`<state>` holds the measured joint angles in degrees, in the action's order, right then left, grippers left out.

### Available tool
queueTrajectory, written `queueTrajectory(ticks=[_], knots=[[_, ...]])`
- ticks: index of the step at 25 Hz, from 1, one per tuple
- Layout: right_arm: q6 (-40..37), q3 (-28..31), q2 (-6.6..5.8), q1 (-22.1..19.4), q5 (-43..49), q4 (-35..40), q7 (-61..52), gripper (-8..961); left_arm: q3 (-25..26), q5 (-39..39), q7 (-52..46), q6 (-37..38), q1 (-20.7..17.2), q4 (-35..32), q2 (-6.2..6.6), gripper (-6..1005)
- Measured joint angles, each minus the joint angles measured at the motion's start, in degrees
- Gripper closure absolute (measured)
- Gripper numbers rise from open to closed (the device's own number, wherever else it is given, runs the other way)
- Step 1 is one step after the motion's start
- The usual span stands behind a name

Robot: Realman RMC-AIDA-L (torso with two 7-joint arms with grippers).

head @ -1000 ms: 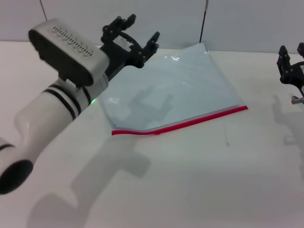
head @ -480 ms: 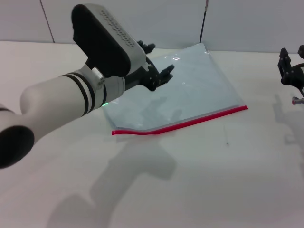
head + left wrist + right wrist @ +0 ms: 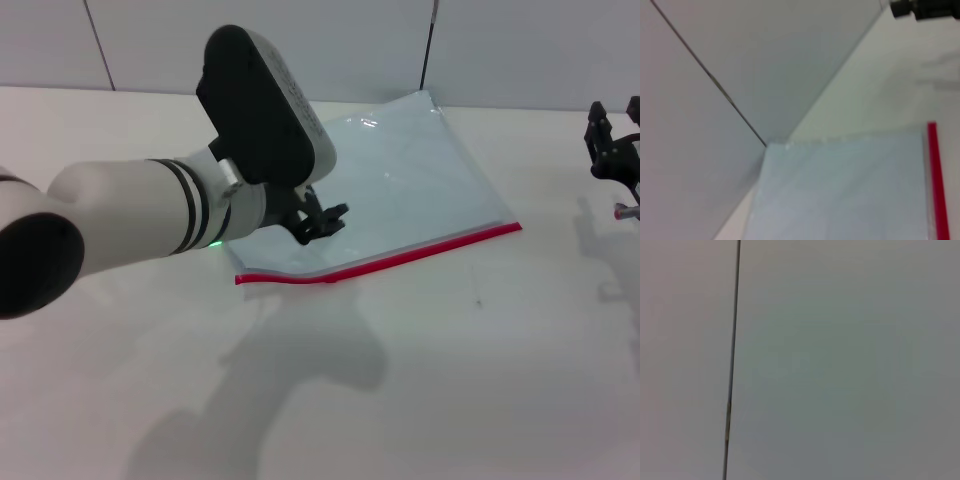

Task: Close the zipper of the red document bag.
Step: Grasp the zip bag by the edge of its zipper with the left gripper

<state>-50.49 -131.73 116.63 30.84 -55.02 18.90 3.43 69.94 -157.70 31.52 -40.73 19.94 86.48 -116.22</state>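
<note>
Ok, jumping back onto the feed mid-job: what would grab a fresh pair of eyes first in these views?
The big white left arm sweeping in from the near left, its black left tool low over the near-left part of the flat translucent pale blue-grey document bag. Next, the bright red zipper strip along the bag's near edge on the white table. The right tool sits parked at the far right edge.
</note>
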Motion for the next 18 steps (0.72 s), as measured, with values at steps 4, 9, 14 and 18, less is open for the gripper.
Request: queueTrajectory(ticks=[4, 9, 14, 18], knots=[[0.9, 0.1, -0.07, 0.1, 0.0, 0.0, 0.0, 516, 0.0, -2.2, -0.1, -7.1, 0.5, 2.7, -0.02, 331], [1.0, 0.2, -0.16, 0.3, 0.0, 0.0, 0.0, 517, -0.2, -5.1, -0.9, -16.3, 3.0, 4.0, -0.05, 332], [1.0, 0.2, -0.17, 0.8, 0.0, 0.0, 0.0, 517, -0.6, -5.8, -2.2, -22.5, 5.7, 3.5, -0.06, 332], [1.1, 0.2, -0.18, 0.9, 0.0, 0.0, 0.0, 516, -1.4, -6.4, -2.0, -25.2, 7.9, 1.5, -0.06, 333]])
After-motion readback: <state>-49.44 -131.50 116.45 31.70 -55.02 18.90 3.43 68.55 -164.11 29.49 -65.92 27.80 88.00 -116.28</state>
